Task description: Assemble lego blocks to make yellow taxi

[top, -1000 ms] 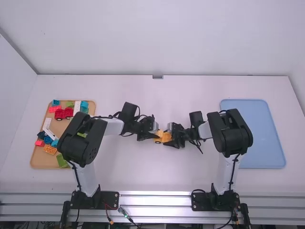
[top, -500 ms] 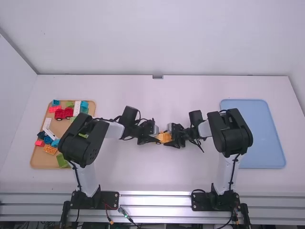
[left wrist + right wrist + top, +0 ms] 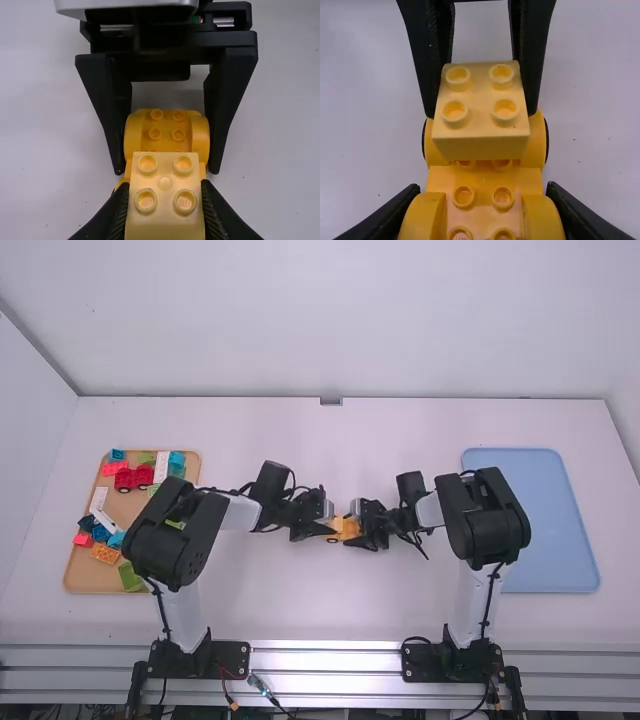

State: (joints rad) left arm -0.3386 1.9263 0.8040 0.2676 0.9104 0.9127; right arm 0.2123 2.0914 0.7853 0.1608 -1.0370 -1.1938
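Both arms meet mid-worktop (image 3: pixel 340 610). The jaws of the left gripper (image 3: pixel 480 111) pinch a pale yellow plastic block, square with four top studs (image 3: pixel 480 102). The jaws of the right gripper (image 3: pixel 166 169) are closed on the rounded arches of a deeper yellow, studded plastic car body (image 3: pixel 482 177), the taxi base. In the high view the left gripper comes in from 9 o'clock, the right from 3 o'clock. Judged step: seating the block on the base; whether studs are engaged, cannot tell.

Risks from here:
- Block half a stud off or slightly turned: pressing would jam it or leave it cocked.
- Uneven push: the base could tip or slide in its jaws, since the block lies over the end away from the right gripper's grip.
- Jaws low beside the block could catch the far arches and stop it short, or lift it off again on release.

Views compared: the high view gives the layout, a tan tray of loose bricks (image 3: pixel 75 573) at 9 o'clock and a blue tray (image 3: pixel 530 525) at 3 o'clock, with block and base merged into one yellow patch. The right wrist view adds the block's side wall, stud rows running beneath it, and a black wheel edge (image 3: pixel 547 140). The left wrist view adds the arches between the right jaws.
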